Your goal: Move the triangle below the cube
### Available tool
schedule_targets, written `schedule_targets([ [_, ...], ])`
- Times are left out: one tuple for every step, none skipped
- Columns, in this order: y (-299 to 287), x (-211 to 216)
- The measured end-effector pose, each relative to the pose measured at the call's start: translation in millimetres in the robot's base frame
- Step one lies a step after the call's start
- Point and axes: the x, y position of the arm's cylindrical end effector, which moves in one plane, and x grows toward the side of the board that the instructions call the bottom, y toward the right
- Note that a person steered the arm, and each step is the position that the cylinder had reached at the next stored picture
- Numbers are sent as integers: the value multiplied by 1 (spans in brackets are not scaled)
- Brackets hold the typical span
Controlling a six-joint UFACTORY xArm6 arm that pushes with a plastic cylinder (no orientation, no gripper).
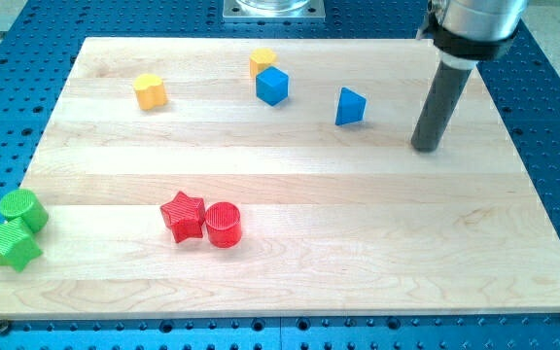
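Note:
A blue triangle block (350,106) lies on the wooden board (290,262) in the upper middle-right. A blue cube (272,86) sits to its left, slightly higher in the view. The two are apart. My tip (425,148) rests on the board to the right of the triangle and a little lower, with a clear gap between them. The dark rod rises from the tip toward the view's top right.
A yellow block (262,62) touches the cube's upper left. Another yellow block (150,91) lies at the upper left. A red star (183,215) and red cylinder (224,225) sit together at lower middle. A green cylinder (22,209) and green star (12,245) lie at the left edge.

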Motion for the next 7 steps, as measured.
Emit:
schedule_targets([
  [-10, -20],
  [-7, -38],
  [-53, -38],
  [-70, -38],
  [-89, -38],
  [-145, -36],
  [-146, -8],
])
